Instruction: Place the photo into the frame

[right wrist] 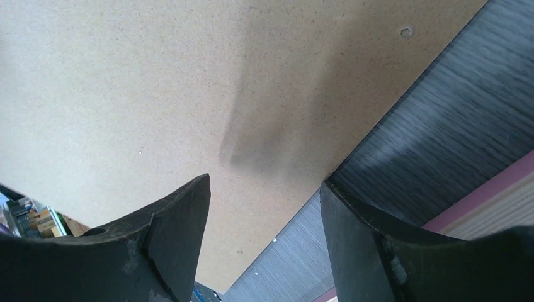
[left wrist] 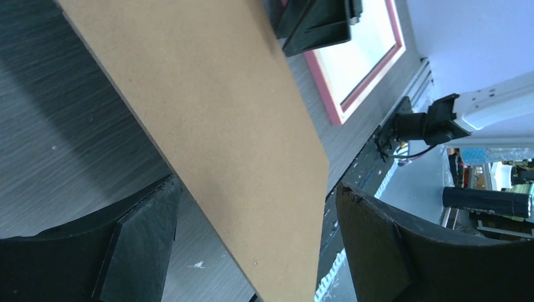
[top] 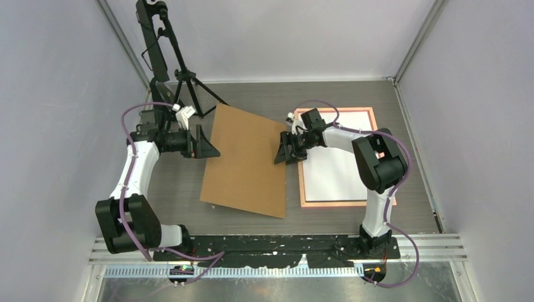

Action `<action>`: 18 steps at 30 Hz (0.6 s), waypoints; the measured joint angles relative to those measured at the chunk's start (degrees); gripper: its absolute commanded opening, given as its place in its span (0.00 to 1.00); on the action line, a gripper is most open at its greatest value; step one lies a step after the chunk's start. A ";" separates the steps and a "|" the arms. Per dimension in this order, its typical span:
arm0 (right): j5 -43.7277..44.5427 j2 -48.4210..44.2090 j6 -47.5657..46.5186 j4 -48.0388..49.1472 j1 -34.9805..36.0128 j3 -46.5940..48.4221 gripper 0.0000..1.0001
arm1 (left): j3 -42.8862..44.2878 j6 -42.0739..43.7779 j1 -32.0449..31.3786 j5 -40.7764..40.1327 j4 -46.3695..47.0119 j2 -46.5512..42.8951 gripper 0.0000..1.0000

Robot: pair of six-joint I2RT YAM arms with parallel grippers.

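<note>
L pincer (top: 206,143) agape | R pincer (top: 286,148) agape | board (top: 249,160) btwn | photo (top: 337,171) in frame (top: 301,182)

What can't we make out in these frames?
- Top view: the photo lies white side up in the frame, so its print is hidden.
- Top view: the right arm covers part of the frame's right rail.
- All views: the board hides whatever lies under it.

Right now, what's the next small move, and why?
Probably lower the left gripper to the board: its edge sits below the open jaws, ungripped. The right gripper is open at the opposite edge, and the board lies beside the frame, not on it.
</note>
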 measured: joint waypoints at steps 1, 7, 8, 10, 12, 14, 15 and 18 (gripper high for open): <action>-0.24 0.04 0.02 0.02 -0.09 0.00 0.71 | 0.20 -0.02 -0.07 0.81 -0.02 -0.44 0.87; -1.79 0.52 0.09 1.57 -0.48 -0.02 0.71 | 1.66 -1.33 -1.53 4.22 0.63 -2.03 0.87; -2.36 0.76 0.11 2.73 -0.48 -0.22 0.71 | 1.73 -1.81 -2.25 5.20 0.98 -2.27 0.87; -4.22 1.53 0.35 5.33 -0.20 -0.44 0.71 | 1.73 -2.89 -4.90 6.67 1.01 -2.32 0.87; -5.92 2.01 0.66 7.76 0.07 -0.92 0.71 | 1.73 -3.61 -7.21 7.72 1.03 -2.29 0.87; -7.23 2.25 1.03 9.64 0.13 -1.55 0.71 | 1.73 -4.46 -8.87 8.33 1.29 -2.29 0.87; -7.74 2.27 1.18 10.45 0.11 -1.88 0.71 | 1.73 -4.85 -9.60 8.52 1.40 -2.29 0.86; -8.74 2.27 1.49 12.24 0.04 -2.71 0.71 | 1.77 -6.71 -10.95 7.96 2.03 -2.27 0.86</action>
